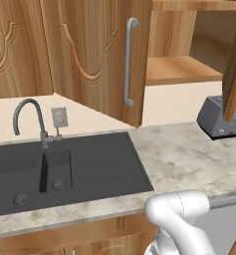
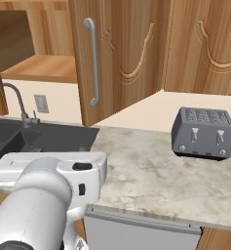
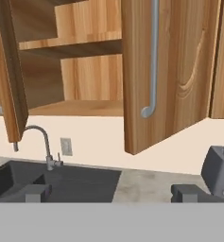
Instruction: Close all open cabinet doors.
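The open cabinet door (image 3: 170, 71) stands upright above and ahead of the end effector (image 3: 111, 191), whose tips sit wide, holding nothing.

A home kitchen is showing here. A dark sink (image 1: 79, 169) with a curved grey faucet (image 1: 32, 117) is sitting in a marbled stone counter (image 1: 189, 159), with a grey toaster (image 2: 203, 132) standing toward its back edge. Wood-grain cabinet doors (image 1: 97, 55) are hanging open above, baring shelves, and what is probably a wall outlet (image 1: 59, 117) is sitting behind the faucet.
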Robot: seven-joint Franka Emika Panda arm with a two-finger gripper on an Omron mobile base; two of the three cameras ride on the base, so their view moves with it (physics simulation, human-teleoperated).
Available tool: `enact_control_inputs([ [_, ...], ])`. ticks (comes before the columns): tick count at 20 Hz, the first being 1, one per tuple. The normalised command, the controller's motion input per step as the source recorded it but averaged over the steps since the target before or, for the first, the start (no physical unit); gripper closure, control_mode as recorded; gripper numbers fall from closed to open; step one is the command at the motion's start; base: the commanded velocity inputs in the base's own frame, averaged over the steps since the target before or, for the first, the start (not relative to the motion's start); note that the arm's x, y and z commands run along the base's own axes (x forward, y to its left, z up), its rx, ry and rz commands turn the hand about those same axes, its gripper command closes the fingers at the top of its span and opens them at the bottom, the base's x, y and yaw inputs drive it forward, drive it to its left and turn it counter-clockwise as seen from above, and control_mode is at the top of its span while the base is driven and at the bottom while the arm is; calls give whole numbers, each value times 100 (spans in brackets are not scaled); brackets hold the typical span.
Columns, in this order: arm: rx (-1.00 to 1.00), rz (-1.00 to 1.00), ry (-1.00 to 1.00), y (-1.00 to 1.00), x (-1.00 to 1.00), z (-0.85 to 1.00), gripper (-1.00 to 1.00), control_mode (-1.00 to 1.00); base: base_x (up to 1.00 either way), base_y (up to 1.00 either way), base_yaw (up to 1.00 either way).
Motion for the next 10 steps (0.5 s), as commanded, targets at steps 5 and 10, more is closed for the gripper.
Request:
enact_control_inputs([
  [5,3,5,-2,-13,9,29,-100,-100,0,0,0],
  [10,2,6,0,-17,7,28,-100,-100,0,0,0],
])
